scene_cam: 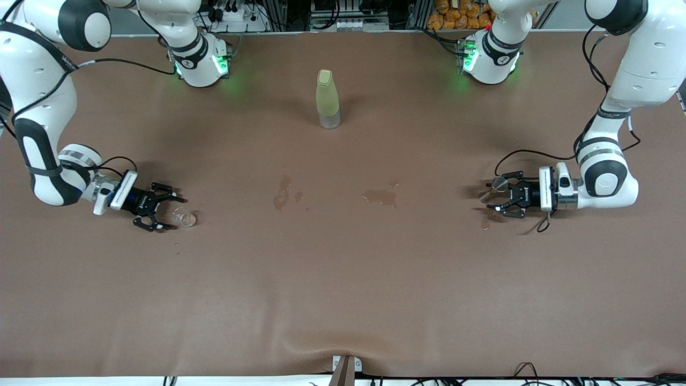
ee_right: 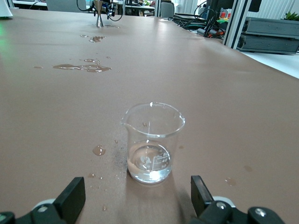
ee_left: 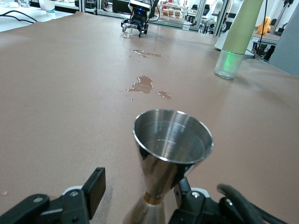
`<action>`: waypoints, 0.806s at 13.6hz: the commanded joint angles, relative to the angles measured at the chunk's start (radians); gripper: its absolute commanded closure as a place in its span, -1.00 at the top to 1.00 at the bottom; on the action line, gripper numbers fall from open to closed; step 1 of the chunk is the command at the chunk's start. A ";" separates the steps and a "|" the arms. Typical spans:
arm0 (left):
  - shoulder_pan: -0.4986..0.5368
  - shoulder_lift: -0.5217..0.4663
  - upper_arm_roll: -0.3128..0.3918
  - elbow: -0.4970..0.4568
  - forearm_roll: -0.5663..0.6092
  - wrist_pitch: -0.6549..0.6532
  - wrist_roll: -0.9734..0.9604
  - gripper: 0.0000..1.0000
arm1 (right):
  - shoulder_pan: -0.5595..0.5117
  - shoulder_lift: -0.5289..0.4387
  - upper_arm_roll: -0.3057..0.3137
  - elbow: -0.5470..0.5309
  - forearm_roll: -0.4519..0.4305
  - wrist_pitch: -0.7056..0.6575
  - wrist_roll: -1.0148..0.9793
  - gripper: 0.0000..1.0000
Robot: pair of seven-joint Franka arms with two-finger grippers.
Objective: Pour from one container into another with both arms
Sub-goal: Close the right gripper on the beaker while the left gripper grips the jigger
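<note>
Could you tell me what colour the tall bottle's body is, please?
The bottle is pale yellow-green with a clear base, best seen in the front view.

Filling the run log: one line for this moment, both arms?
left gripper: around jigger, not clamped | right gripper: open just short of glass cup | both on table | spills mid-table

A wide table (scene_cam: 343, 300) covered in brown sheeting (scene_cam: 429, 279) fills the room's middle, with wet patches (scene_cam: 381, 197) near its centre. Metal framing (scene_cam: 343, 13), cables (scene_cam: 230, 10) and shelves (ee_right: 271, 35) line its edges under even indoor light.
</note>
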 commanded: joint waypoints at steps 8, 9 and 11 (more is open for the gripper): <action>0.006 0.002 0.005 -0.015 -0.022 -0.005 0.055 0.36 | 0.019 0.077 0.051 -0.009 0.143 -0.014 -0.374 1.00; 0.006 0.001 0.005 -0.015 -0.022 -0.005 0.055 0.36 | 0.018 0.080 0.063 -0.009 0.146 -0.014 -0.374 1.00; 0.006 -0.002 0.005 -0.016 -0.022 -0.008 0.055 0.33 | 0.021 0.081 0.071 -0.009 0.163 -0.014 -0.382 1.00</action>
